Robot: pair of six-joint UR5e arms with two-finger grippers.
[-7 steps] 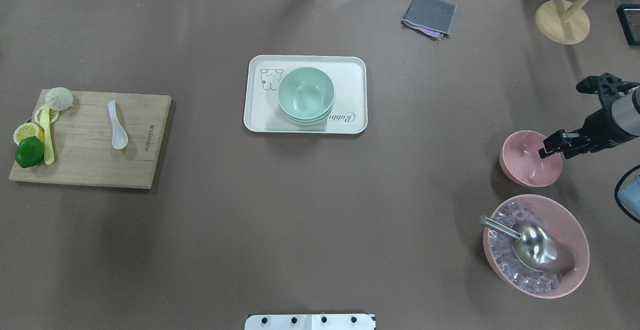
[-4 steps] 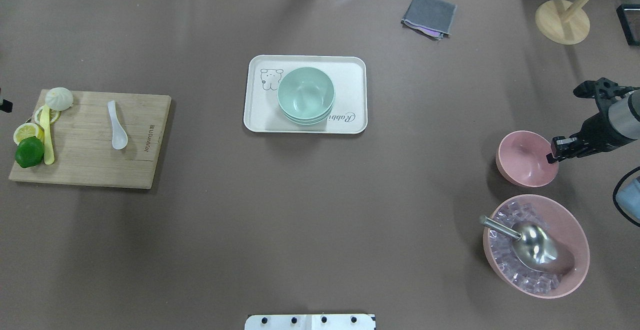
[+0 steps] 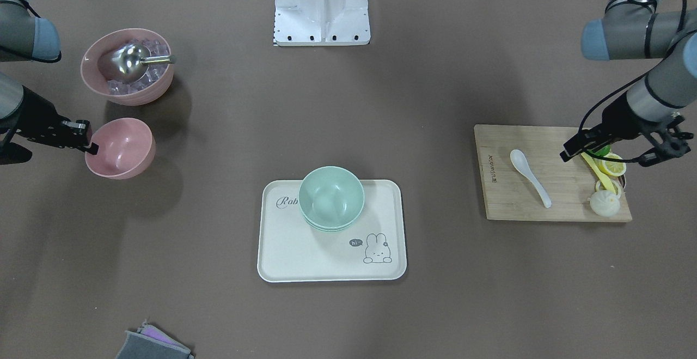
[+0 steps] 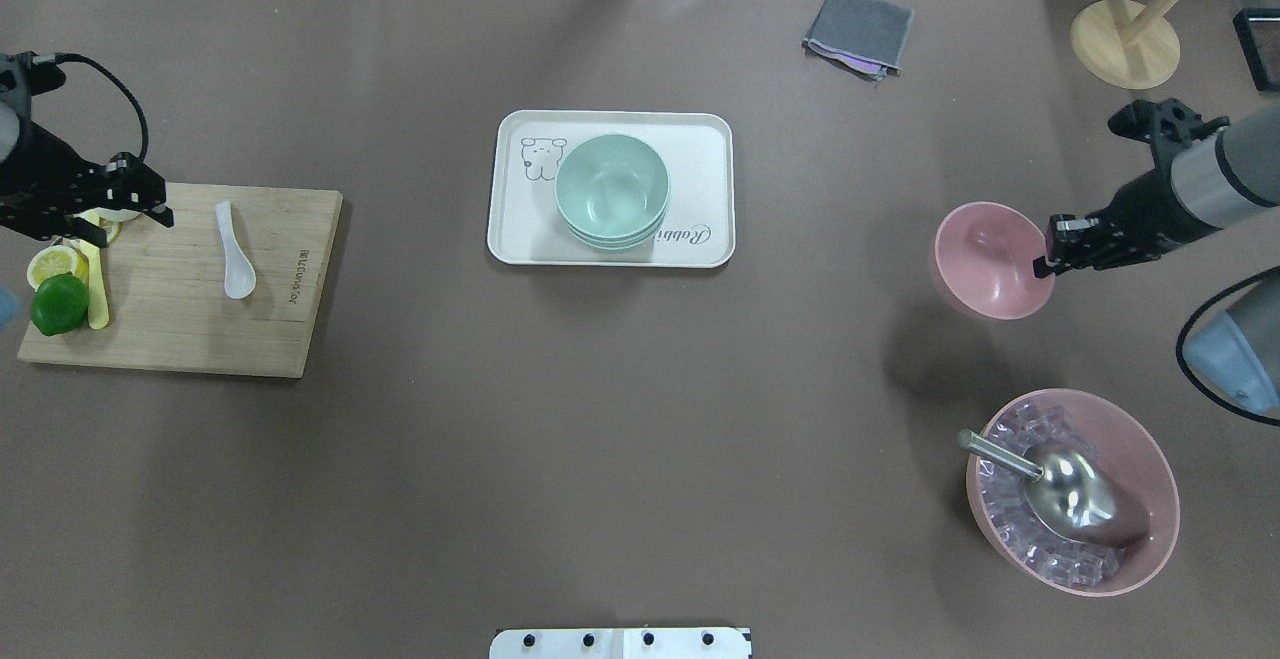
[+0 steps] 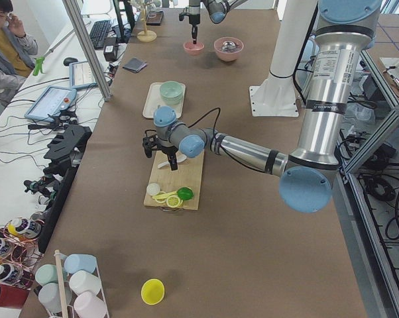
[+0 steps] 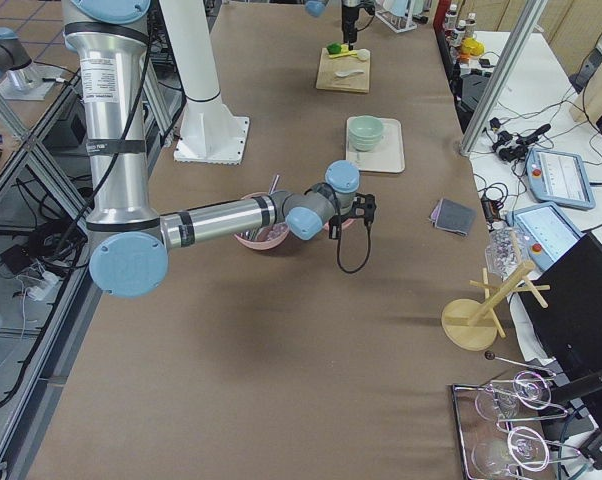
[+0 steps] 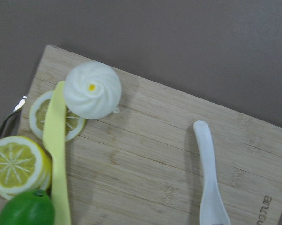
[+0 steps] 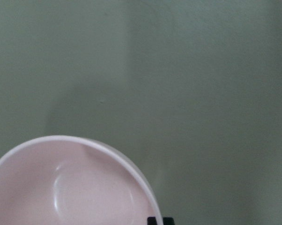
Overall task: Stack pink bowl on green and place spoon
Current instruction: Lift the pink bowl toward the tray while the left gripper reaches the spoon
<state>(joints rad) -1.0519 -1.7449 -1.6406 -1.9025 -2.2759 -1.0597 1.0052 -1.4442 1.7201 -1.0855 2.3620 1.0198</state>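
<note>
The pink bowl point(image 4: 985, 264) hangs tilted above the table at the right, its shadow below it. My right gripper point(image 4: 1043, 264) is shut on its near rim; it also shows in the front view point(image 3: 92, 148) with the bowl point(image 3: 122, 149). Stacked green bowls point(image 4: 612, 189) sit on the white tray point(image 4: 700, 139) at the centre. The white spoon point(image 4: 236, 254) lies on the wooden cutting board point(image 4: 200, 329) at the left. My left gripper point(image 4: 133, 227) hovers open over the board's far left corner, left of the spoon. The spoon also shows in the left wrist view point(image 7: 207, 178).
On the board lie a lime point(image 4: 58, 304), lemon slices point(image 4: 52, 262), a yellow knife point(image 4: 97, 289) and a white bun point(image 7: 92, 90). A large pink bowl of ice with a metal scoop point(image 4: 1072, 491) stands at the front right. A grey cloth point(image 4: 858, 31) and a wooden stand point(image 4: 1125, 44) are at the back right.
My right gripper shut on the pink bowl's rim, then lifted it and carried it left and away. My left arm came into view and now hovers over the cutting board.
</note>
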